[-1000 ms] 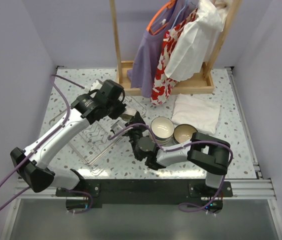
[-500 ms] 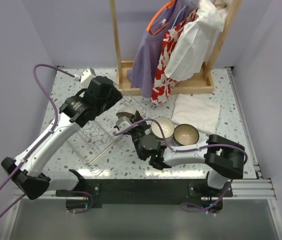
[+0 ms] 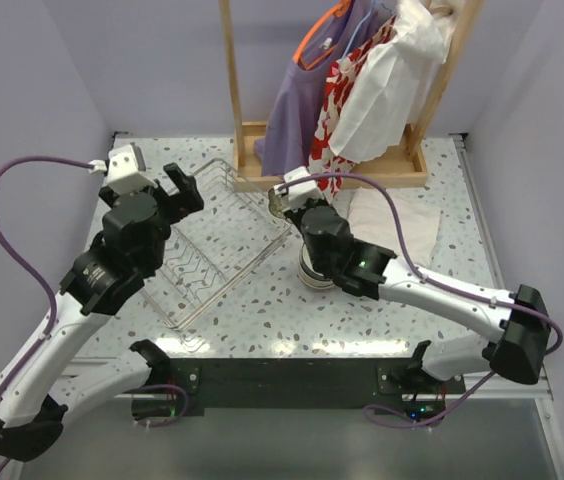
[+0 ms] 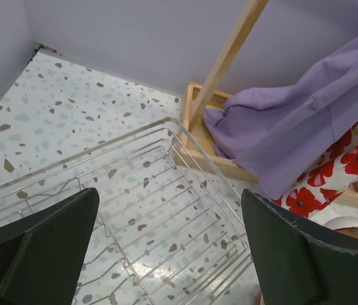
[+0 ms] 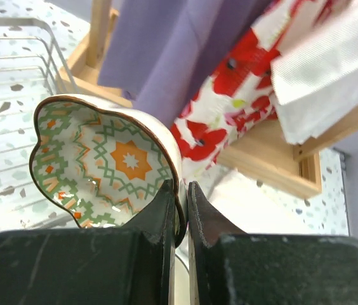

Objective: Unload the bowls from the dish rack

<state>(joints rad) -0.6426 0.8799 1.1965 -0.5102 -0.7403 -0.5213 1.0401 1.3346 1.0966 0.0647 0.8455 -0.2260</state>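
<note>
A scallop-rimmed patterned bowl (image 5: 96, 162) hangs pinched by its rim in the right gripper (image 5: 180, 194), at the dish rack's (image 4: 150, 210) 3 o'clock edge, near the clothes stand (image 3: 362, 172). The left gripper (image 3: 184, 189), spread wide, hovers over the rack's 11 o'clock side.

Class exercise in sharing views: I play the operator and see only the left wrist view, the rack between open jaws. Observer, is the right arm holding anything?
Observer: Yes. Its jaws are shut on the rim of a scalloped bowl, patterned green and orange inside.
Operator: Where is that bowl?
Observer: Seen from above, beside the dish rack's far right corner, near the wooden stand.
Operator: Any bowl already out?
Observer: A white bowl shows on the table, partly under the right arm.
</note>
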